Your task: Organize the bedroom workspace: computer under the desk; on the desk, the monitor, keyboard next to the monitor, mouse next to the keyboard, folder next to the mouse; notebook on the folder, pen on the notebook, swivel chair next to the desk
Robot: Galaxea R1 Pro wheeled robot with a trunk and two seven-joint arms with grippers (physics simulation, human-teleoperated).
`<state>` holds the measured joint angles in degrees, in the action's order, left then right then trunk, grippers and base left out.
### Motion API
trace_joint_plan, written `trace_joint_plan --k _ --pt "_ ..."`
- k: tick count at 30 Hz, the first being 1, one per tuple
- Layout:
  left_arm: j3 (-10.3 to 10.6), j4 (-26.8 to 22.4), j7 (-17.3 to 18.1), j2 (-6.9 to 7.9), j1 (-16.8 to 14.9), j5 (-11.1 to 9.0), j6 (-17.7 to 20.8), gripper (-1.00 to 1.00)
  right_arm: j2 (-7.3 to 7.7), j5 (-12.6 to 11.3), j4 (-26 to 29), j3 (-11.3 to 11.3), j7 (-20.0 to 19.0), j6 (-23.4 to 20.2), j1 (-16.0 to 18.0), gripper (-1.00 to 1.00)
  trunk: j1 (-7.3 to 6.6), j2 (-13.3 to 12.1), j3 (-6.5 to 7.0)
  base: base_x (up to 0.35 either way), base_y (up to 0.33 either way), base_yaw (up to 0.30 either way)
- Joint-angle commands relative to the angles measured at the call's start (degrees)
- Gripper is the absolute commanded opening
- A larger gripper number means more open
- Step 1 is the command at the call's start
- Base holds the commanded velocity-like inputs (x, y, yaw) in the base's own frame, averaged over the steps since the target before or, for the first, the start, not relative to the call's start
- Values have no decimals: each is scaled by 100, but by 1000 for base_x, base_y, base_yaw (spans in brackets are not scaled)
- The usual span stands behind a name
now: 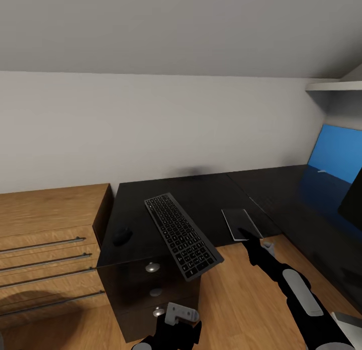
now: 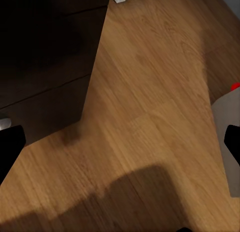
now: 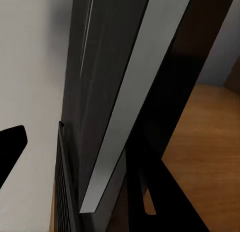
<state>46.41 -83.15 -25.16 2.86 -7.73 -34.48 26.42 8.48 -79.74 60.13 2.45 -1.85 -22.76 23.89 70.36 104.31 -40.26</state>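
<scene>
A: Glossy black desk (image 1: pixel 211 194) is filling the middle of the head view; the keyboard (image 1: pixel 182 234) is lying diagonally on it, its lower end overhanging the front edge above the drawer unit (image 1: pixel 151 284); the mouse (image 1: pixel 122 236) is sitting well to its left.

B: And that flat dark slab right of centre?

A: A thin dark pad (image 1: pixel 242 224) with a pale rim, lying at the desk edge; the right gripper (image 1: pixel 250 238) is reaching its near end; I cannot tell how its jaws are standing.

B: Handling?

A: Judging it stiff, light and flat on a slick top; probably easiest taken by the edge nearest the floor. The keyboard is looking rigid, best gripped across its narrow width.

B: Left gripper?

A: Left gripper (image 2: pixel 120 157) is hanging over wood floor (image 2: pixel 150 107), fingers spread, holding nothing.
</scene>
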Motion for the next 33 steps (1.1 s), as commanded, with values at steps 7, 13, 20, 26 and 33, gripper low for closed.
trace_joint_plan --k 7,13,20,26,33 --pt "18 28 -53 4 -9 -56 4 100 0 64 -10 10 18 -18 2 100 0 2 -6 -39 0 0" --pt "18 42 -51 4 -9 -52 4 100 4 64 -10 10 12 -18 2 100 0 2 -6 -119 0 0" --pt "18 62 -50 4 -9 -52 4 100 4 64 -10 10 9 -18 2 100 0 2 -6 -30 0 0" --pt "18 70 -48 3 -9 -51 4 100 5 64 -10 10 9 -18 2 100 0 2 -6 -22 0 0" --pt "18 73 -48 3 -9 -58 4 100 5 67 -10 10 9 -18 2 100 0 2 -6 -181 -3 0"
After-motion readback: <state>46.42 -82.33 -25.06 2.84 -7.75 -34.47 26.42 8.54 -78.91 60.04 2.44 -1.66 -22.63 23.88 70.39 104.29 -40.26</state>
